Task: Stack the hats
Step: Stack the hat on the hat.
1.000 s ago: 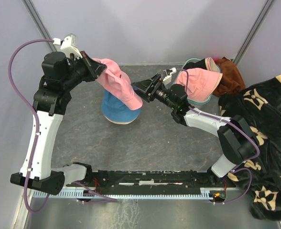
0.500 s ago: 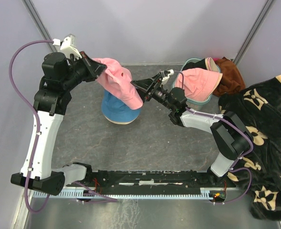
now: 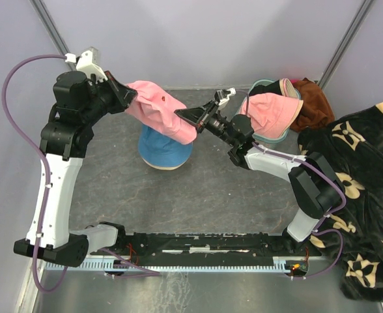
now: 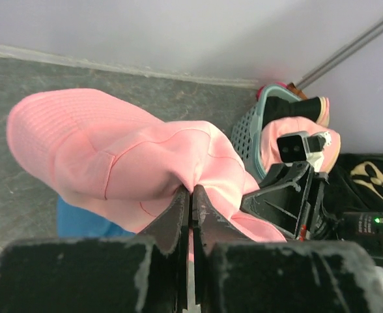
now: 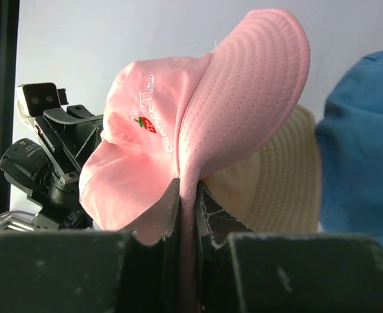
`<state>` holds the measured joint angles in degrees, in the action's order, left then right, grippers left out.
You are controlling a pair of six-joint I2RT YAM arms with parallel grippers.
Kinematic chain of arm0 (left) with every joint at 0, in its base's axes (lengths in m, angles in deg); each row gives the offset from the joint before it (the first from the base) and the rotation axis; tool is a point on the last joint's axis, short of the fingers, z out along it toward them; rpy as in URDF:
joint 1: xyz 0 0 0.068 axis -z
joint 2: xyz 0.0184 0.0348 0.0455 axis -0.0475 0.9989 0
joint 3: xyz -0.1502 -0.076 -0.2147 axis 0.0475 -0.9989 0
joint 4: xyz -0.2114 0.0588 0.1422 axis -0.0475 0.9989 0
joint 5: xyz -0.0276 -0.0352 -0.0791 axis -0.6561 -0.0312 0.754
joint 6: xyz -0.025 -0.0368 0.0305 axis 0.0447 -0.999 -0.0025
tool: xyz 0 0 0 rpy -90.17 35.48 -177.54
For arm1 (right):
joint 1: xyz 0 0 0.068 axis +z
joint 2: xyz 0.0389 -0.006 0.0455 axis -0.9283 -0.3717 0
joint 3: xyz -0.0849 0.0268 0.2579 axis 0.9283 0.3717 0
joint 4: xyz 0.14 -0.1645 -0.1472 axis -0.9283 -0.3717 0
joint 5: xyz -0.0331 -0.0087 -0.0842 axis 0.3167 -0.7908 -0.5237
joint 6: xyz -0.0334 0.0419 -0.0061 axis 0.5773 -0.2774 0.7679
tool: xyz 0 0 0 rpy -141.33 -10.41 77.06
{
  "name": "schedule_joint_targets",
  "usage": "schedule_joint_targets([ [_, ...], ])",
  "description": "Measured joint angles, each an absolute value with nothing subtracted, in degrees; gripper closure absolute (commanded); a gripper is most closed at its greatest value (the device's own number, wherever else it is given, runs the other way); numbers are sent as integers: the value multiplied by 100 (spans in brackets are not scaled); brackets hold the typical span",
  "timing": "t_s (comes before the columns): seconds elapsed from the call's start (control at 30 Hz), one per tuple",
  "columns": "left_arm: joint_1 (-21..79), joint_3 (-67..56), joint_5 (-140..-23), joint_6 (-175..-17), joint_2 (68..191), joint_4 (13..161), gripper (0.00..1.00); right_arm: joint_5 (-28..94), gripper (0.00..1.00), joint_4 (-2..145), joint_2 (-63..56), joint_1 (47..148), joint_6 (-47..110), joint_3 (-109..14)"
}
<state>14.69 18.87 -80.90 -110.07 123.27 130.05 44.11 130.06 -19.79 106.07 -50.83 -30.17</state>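
Above the middle of the table (image 3: 230,195), a pink hat (image 3: 156,107) hangs between the two arms. The left gripper (image 4: 191,199) is clenched on one edge of it and the right gripper (image 5: 186,192) on the opposite edge. Directly below, a blue hat (image 3: 160,147) sits over a beige hat (image 5: 276,189). At back right, a second pink hat (image 3: 269,112) drapes over the teal basket (image 3: 262,85).

our left gripper (image 3: 129,97) raised, pinching pink hat (image 3: 157,108) | our right gripper (image 3: 180,115) reaching left, pinching it too
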Motion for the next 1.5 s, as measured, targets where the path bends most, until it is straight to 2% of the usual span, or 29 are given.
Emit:
schedule_joint_targets([
  [0.3,1469,2753,-8816,-10605,12369,13549,97,4494,86,12291,-1979,10937,-4530,-3782],
  [0.67,1469,2855,-9454,-10229,12362,14003,97,4398,85,11323,-1982,11575,-3837,-4027],
  [1.17,1449,1185,-9699,-10161,12037,13527,96,3829,83,9933,-1916,11689,-2415,-4025],
  [1.5,1395,836,-9544,-10163,12069,13160,79,3521,80,9432,-1590,11387,-1778,-4027],
])
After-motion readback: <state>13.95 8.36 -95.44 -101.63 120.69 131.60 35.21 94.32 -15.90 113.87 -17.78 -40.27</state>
